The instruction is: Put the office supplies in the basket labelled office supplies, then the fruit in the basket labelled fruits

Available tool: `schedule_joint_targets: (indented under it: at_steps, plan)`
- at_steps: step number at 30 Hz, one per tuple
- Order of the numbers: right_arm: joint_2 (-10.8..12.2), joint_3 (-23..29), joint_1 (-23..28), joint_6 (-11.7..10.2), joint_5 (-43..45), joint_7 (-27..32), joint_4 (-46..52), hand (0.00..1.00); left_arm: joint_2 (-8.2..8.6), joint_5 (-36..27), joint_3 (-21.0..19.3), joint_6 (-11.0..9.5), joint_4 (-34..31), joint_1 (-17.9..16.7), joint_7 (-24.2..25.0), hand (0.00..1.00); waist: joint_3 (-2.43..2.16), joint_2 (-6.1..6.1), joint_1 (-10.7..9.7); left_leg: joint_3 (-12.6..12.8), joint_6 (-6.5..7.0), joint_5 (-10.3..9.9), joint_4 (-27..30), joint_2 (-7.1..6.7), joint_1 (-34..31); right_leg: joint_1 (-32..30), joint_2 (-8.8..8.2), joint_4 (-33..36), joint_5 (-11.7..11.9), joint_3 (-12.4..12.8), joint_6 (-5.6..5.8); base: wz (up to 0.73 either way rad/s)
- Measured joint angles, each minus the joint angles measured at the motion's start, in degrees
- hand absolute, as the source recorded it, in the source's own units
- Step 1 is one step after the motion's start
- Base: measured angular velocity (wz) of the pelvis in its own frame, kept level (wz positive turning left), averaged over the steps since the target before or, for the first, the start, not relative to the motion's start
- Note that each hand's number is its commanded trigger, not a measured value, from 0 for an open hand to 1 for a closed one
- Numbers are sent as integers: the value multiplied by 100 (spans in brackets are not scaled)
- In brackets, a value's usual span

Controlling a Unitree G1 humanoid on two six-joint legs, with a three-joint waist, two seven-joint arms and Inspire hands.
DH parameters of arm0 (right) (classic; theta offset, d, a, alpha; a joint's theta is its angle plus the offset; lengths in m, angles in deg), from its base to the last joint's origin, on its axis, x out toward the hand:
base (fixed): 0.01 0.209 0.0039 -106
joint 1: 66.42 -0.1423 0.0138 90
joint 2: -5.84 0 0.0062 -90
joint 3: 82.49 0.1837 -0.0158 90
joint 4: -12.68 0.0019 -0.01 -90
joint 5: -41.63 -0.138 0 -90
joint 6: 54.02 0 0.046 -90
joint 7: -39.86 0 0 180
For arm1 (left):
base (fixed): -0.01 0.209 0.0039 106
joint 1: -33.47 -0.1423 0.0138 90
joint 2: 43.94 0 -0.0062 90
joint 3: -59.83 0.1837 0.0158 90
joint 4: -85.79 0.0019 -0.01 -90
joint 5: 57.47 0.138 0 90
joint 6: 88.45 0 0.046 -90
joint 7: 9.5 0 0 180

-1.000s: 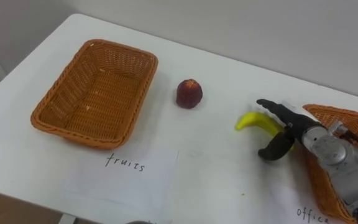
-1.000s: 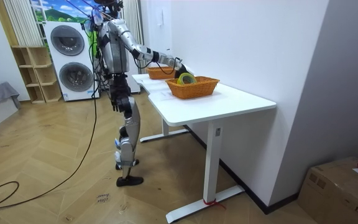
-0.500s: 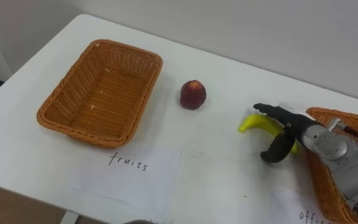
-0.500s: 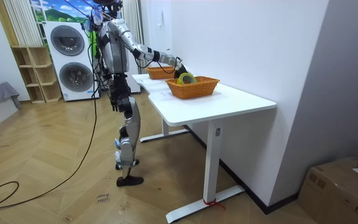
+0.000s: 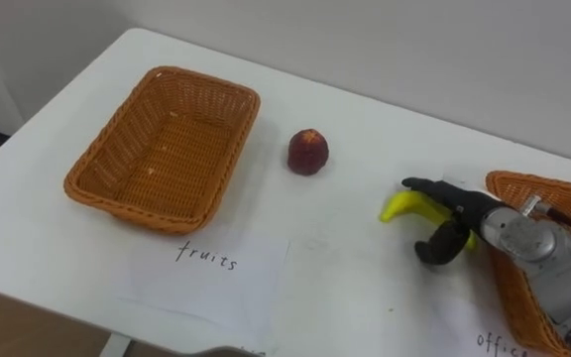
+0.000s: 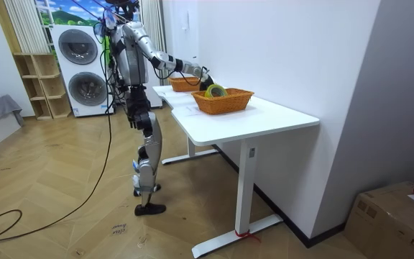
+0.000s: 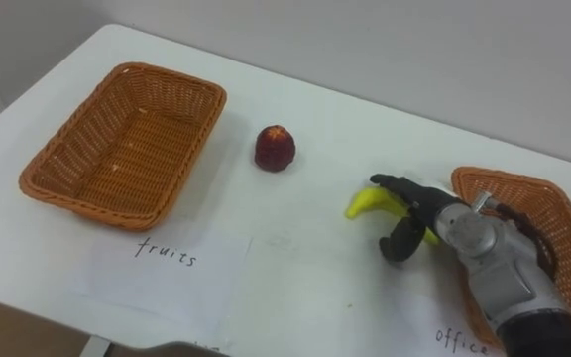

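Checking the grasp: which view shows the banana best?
Left eye view: the banana shows its yellow end, the rest behind the right hand. The right eye view shows much the same; in the room view it is too small to tell.

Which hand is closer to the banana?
Right. The right hand straddles the banana; the left hand, seemingly the dark shape at the table's near edge, is far off.
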Motion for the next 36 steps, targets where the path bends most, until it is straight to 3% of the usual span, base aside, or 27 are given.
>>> schedule_joint_targets:
  at_steps: [5, 25, 26, 27, 29, 36]
  plan:
    - [-5, -121, 5, 6, -21, -133, -18, 0, -21, 1, -15, -2, 54, 31, 17, 0, -51, -75, 28, -18, -4, 5, 19, 1, 43, 17, 0, -6, 0, -21, 0, 0]
    - [-5, -165, 7, 5, -15, -299, -13, 0, -30, 79, -20, -10, 113, 84, 172, 0, -22, -134, 49, -26, -2, 1, 1, -2, 20, 27, -7, -1, 0, -35, 0, 0]
    - [-6, -165, 7, 6, -16, -301, -12, 7, -30, 111, -22, -10, 112, 91, 183, 0, -22, -134, 49, -27, -2, 1, 1, -2, 20, 27, -7, -1, 0, -35, 0, 0]
    - [-6, -165, 7, 6, -16, -305, -13, 60, -30, 111, -47, -10, 112, 101, 216, 0, -22, -134, 48, -30, -2, 1, 1, -2, 20, 25, -7, -1, 0, -33, 0, 0]
    - [-8, -164, 6, 6, -16, -314, -14, 100, -30, 111, -81, -10, 112, 104, 223, 0, -22, -134, 49, -32, -2, 1, 1, -2, 21, 18, -6, -4, 0, -32, 0, 0]
    - [-23, 73, -32, 0, 0, -244, -17, 100, -35, 112, -125, -43, 109, 125, 220, 0, -26, -139, 102, -35, -2, 1, -18, -4, 51, 17, -3, -7, 0, -28, 0, 0]
